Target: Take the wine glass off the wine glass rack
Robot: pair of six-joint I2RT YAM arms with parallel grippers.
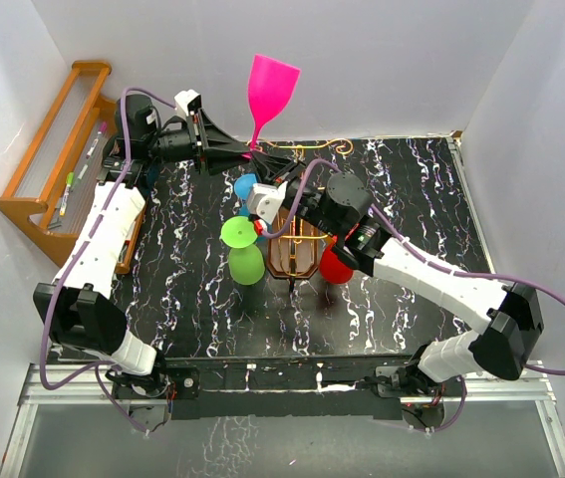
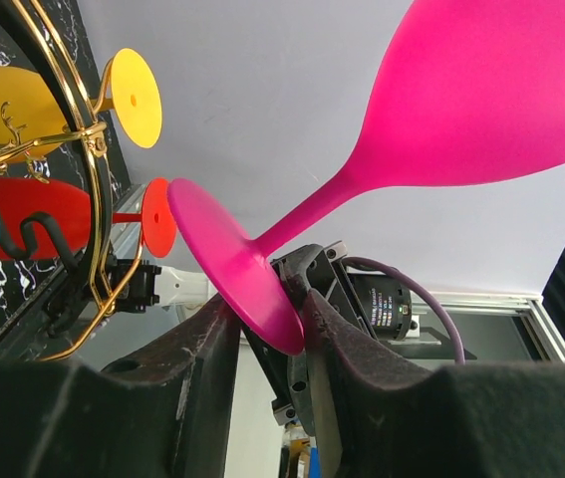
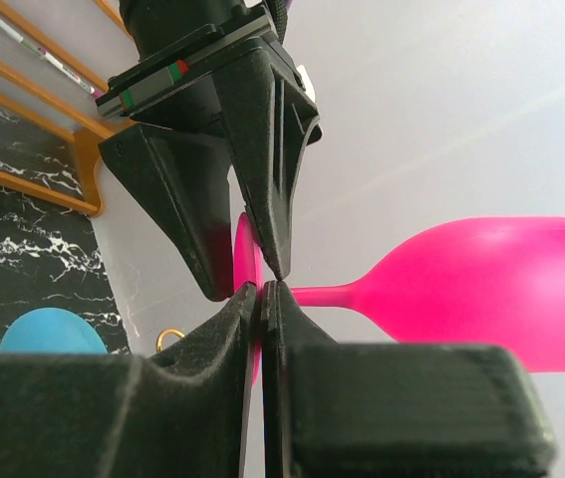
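The left pincer [image 2: 267, 321] is part open around the flat foot of the pink wine glass [image 1: 272, 85], one finger on each side. The glass is held above the back of the counter [image 1: 412, 189] with its bowl uppermost, apart from the gold wire arms of the wine glass rack [image 1: 292, 254]. The right pincer [image 3: 261, 297] is closed tight, its tips right at the rim of the foot, holding it. Green [image 1: 245, 249], blue [image 1: 247, 186] and red [image 1: 337, 267] glasses crowd the rack.
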